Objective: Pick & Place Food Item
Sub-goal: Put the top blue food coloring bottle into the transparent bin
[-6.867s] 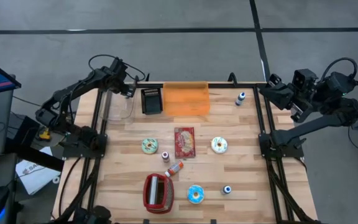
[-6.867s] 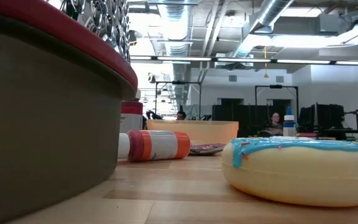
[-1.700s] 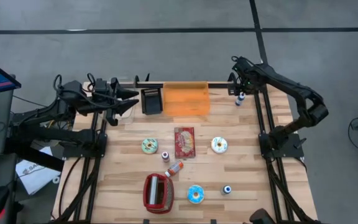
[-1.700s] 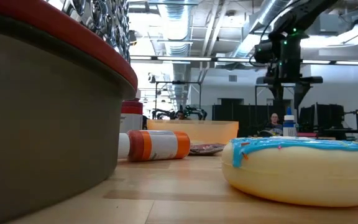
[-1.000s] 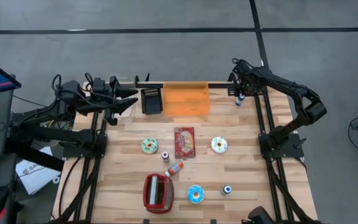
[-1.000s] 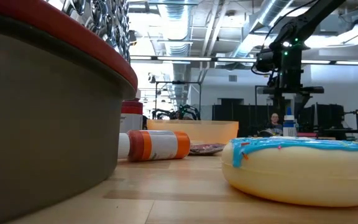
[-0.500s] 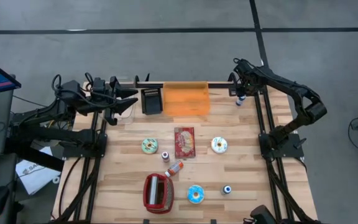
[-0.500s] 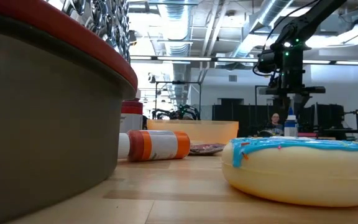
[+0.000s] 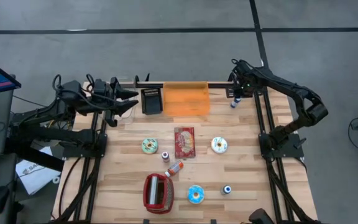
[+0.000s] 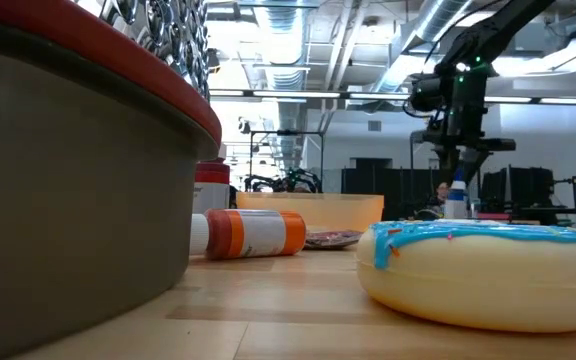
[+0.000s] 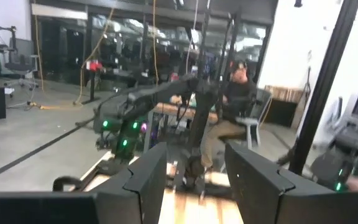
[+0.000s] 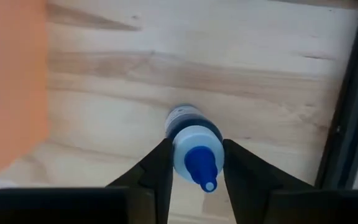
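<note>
Your right gripper pinches the blue-capped bottle.
The bottle's base is hidden from above; your left gripper waits, fingers apart.

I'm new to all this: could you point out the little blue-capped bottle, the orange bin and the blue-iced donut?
blue-capped bottle (image 12: 194, 151): right wrist view, on its white shoulder.
orange bin (image 9: 186, 100): high view, on its floor.
blue-iced donut (image 10: 478, 270): low view, on its cream side.

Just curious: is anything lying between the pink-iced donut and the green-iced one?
Yes. In the high view, a red snack packet lies between the green donut and the pink donut.
</note>
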`<move>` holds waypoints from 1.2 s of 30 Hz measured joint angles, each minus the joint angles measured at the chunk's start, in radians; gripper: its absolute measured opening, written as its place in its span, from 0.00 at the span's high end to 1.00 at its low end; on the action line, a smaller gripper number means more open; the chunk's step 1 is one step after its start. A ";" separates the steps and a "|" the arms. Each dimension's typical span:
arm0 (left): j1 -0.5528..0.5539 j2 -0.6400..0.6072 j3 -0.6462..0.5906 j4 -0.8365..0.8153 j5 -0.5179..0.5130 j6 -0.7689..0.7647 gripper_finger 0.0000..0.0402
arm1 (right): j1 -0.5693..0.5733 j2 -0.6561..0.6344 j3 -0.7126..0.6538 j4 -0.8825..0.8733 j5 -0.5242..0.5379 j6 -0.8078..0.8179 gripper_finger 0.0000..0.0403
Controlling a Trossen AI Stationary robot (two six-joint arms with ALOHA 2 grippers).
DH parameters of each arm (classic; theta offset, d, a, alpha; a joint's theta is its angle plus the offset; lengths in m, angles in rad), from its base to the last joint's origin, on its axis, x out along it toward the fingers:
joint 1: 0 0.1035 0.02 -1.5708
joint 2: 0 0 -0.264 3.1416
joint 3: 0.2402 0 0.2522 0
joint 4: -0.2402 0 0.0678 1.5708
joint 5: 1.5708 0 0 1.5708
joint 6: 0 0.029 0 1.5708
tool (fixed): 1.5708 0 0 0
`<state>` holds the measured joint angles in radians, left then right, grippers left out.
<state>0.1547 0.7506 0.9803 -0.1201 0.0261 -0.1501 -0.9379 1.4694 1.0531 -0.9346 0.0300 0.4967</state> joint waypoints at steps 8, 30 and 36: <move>-0.091 0.113 0.199 -0.315 -0.090 0.088 0.60 | 0.109 -0.174 0.006 -0.077 -0.008 0.059 0.72; -0.147 0.508 0.501 -0.427 -0.176 0.247 0.50 | 0.710 -0.235 0.593 -0.270 0.000 0.324 0.72; -0.147 0.525 0.499 -0.387 -0.175 0.200 0.44 | 0.828 -0.067 0.826 -0.293 0.020 0.275 0.72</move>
<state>0.0074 1.2754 1.4796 -0.5066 -0.1493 0.0504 -0.1094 1.4019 1.8790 -1.2281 0.0501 0.7720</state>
